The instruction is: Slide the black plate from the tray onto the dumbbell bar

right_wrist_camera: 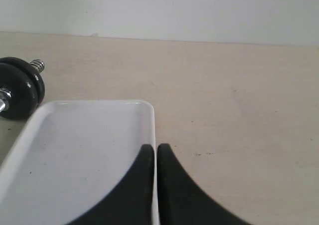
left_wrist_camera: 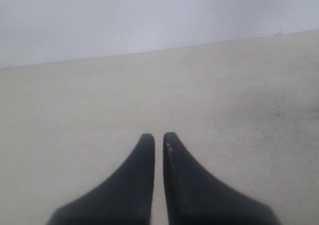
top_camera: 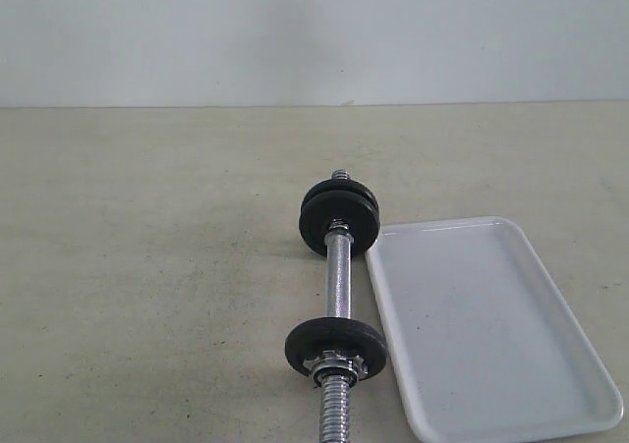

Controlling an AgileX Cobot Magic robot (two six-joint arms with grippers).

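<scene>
Exterior view gives us the black plate (top_camera: pixel 316 225) on the far end of the dumbbell bar (top_camera: pixel 338 286), just beside the tray (top_camera: pixel 482 315). Our left gripper (left_wrist_camera: pixel 158 135) and right gripper (right_wrist_camera: pixel 155 146) sit closed, holding nothing.

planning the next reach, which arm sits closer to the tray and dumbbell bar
Right, probably. The right end effector, shut, points at the tray edge, with the dumbbell bar and its far discs in view. The left end effector, also shut, faces only bare table.
</scene>
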